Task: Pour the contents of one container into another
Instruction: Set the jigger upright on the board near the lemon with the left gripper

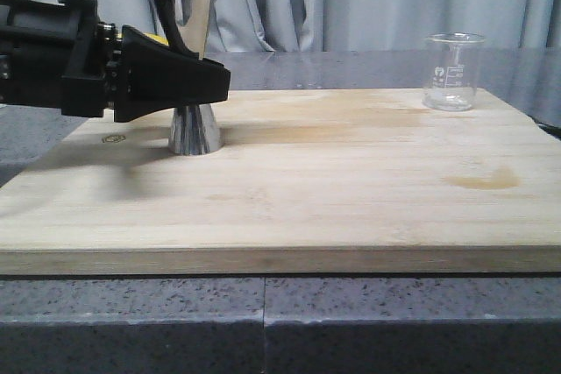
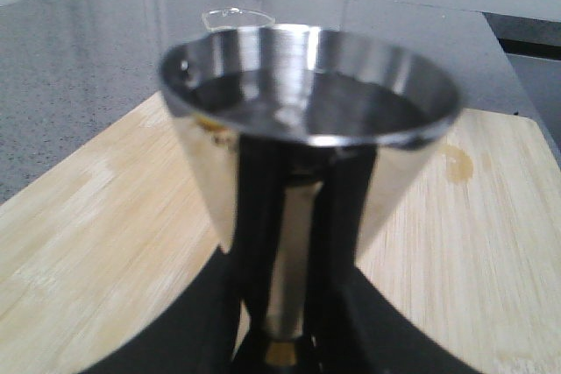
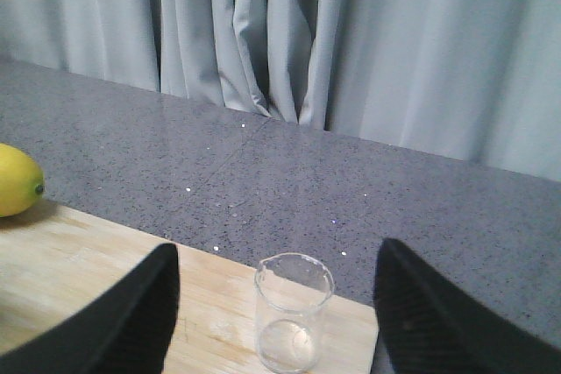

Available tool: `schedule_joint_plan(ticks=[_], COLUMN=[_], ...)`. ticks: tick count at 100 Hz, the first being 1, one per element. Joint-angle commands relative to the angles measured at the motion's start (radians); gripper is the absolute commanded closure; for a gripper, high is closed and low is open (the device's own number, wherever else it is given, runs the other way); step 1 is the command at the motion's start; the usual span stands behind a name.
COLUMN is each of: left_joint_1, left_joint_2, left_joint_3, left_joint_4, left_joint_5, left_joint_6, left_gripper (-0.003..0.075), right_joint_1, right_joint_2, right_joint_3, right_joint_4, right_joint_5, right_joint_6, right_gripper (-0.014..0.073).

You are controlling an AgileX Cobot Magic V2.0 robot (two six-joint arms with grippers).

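The steel jigger (image 1: 191,15) stands upright on the wooden board (image 1: 289,199), at its back left. My left gripper (image 1: 215,78) reaches in from the left and is shut on the jigger's narrow waist. In the left wrist view the jigger (image 2: 307,102) fills the picture, its upper cup dark and shiny inside, with my left gripper (image 2: 280,343) closed at the gold band. The clear glass beaker (image 1: 453,72) stands at the board's back right and looks empty. My right gripper (image 3: 276,250) is open, and the beaker (image 3: 293,313) stands ahead between its fingers, untouched.
A yellow lemon (image 3: 16,179) lies on the board's far edge, partly behind my left arm in the front view. A brownish stain (image 1: 482,181) marks the board on the right. Grey speckled counter (image 1: 263,321) surrounds the board, with curtains behind.
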Motion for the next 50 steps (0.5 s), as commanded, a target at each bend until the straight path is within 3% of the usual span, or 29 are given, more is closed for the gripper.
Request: schedule_joint_plan(ticks=[1, 50], left_joint_1=[0.001, 0.001], left_joint_2=[-0.033, -0.033], left_joint_3=[-0.013, -0.013], left_joint_4=[-0.043, -0.037], left_joint_5=[-0.19, -0.19], left_joint_6=[-0.011, -0.028], left_gripper=[0.0514, 0.0395], right_joint_1=[-0.006, -0.006], right_joint_2=[-0.008, -0.008], right_joint_3=[-0.037, -0.037], right_joint_4=[-0.01, -0.01], right_joint_5=[-0.073, -0.073], right_joint_6=[-0.006, -0.006], right_gripper=[0.0186, 0.0186])
